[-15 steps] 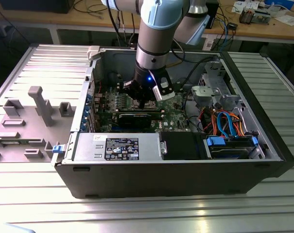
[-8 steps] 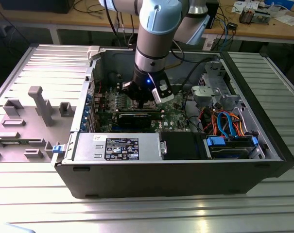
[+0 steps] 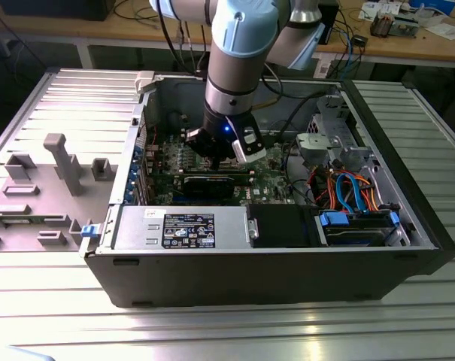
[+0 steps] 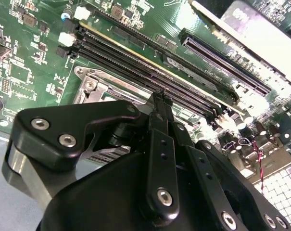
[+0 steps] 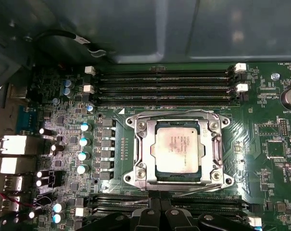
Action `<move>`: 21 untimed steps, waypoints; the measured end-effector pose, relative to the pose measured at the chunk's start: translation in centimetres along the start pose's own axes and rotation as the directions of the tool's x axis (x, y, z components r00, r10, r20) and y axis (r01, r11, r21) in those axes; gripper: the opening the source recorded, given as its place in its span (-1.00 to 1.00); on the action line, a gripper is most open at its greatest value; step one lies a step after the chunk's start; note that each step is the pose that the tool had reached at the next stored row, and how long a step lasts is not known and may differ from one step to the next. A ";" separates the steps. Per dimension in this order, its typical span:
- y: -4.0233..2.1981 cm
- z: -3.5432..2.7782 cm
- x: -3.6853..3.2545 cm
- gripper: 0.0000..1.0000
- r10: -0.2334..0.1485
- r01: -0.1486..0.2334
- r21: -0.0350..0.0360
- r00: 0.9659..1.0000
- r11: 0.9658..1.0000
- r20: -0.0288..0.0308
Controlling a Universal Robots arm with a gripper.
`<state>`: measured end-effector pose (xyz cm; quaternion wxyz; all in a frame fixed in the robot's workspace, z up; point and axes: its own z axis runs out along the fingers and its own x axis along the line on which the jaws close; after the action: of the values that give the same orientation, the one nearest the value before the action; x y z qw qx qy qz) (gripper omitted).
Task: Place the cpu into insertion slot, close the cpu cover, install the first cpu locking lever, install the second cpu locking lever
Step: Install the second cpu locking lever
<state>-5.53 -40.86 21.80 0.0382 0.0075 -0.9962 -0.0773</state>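
One cpu (image 5: 175, 149) is sitting in the single insertion slot (image 5: 138, 166), with the one cpu cover (image 5: 210, 132) lying shut over its edges. The lever by the gripper looks unlatched, though that is hard to confirm. The gripper (image 5: 158, 198), at 6 o'clock of the socket in the first wrist view, is hovering narrow and holding nothing. Judging by this, lever work is in hand, calling for a precise hook-and-press.

Cpu (image 5: 175, 149) top dull metal; cpu cover (image 5: 147, 155) shiny metal; fingers (image 4: 159, 126) matt blk.

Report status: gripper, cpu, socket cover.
Gripper low over the board, jaws together, empty. Cpu seated in insertion slot. Cpu cover down around it. Nothing in the way.
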 end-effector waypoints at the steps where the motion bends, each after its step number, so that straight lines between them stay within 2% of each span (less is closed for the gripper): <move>1: 0.00 0.00 0.00 -0.79 -0.001 0.001 0.000 1.000 1.000 0.000; 8: -0.01 0.01 -0.01 -0.79 -0.002 0.002 0.000 1.000 1.000 0.000; 11: -0.31 -0.04 0.06 -0.79 -0.004 0.004 -0.006 1.000 1.000 0.000; 13: -0.41 -0.05 0.14 -0.79 -0.007 0.007 -0.011 1.000 1.000 0.000; 18: -0.46 -0.02 0.51 -0.79 -0.017 0.017 -0.032 1.000 0.999 0.000; 19: -0.48 0.01 0.67 -0.79 -0.020 0.020 -0.039 1.000 0.999 0.001; 20: -0.81 0.14 1.42 -0.79 -0.032 0.032 -0.049 0.999 0.998 0.003; 21: -0.86 0.47 1.57 -0.79 -0.033 0.033 -0.053 0.999 0.998 0.003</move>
<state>-7.12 -41.67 21.33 0.0360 0.0227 -0.9937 -0.1041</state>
